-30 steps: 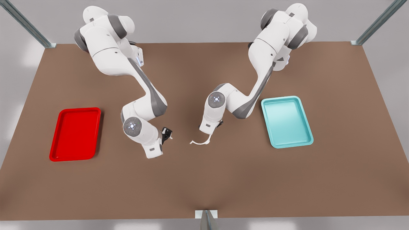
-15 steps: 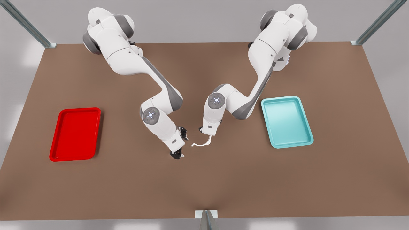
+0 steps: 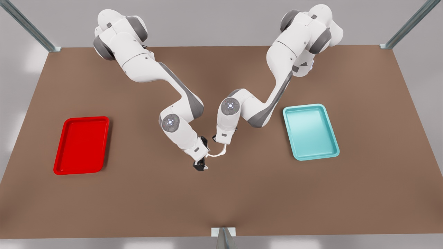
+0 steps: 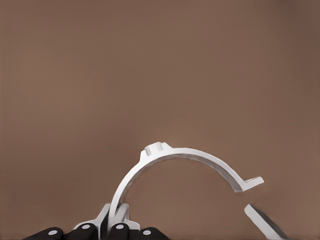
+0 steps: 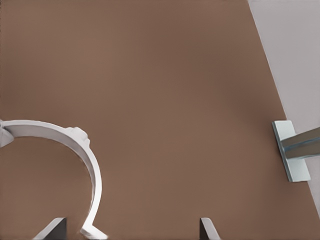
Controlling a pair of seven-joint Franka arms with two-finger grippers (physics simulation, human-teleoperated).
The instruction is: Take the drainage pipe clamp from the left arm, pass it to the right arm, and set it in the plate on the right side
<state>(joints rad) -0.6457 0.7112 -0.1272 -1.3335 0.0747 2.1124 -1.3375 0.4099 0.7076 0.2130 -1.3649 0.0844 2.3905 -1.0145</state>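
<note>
The drainage pipe clamp (image 3: pixel 216 154), a thin white C-shaped strip, hangs well above the brown table at its middle. My left gripper (image 3: pixel 225 145), on the arm at the front view's right, is shut on one tab end; the left wrist view shows the clamp (image 4: pixel 185 157) arching away from that grip (image 4: pixel 115 227). My right gripper (image 3: pixel 205 154) is open around the free tab end. In the right wrist view the clamp (image 5: pixel 75 140) curves in between its spread fingers (image 5: pixel 130 227), close to one of them. The red plate (image 3: pixel 82 145) lies at the front view's left.
A teal tray (image 3: pixel 310 131) lies at the front view's right, beside the left arm. A metal frame post (image 3: pixel 223 235) stands at the table's near edge, seen as a bracket (image 5: pixel 292 150) in the right wrist view. Corner posts rise at the back.
My right arm has swung from near the red plate toward the middle, and its open fingers now bracket the clamp's free end. The left arm has shifted slightly toward it with the clamp.
</note>
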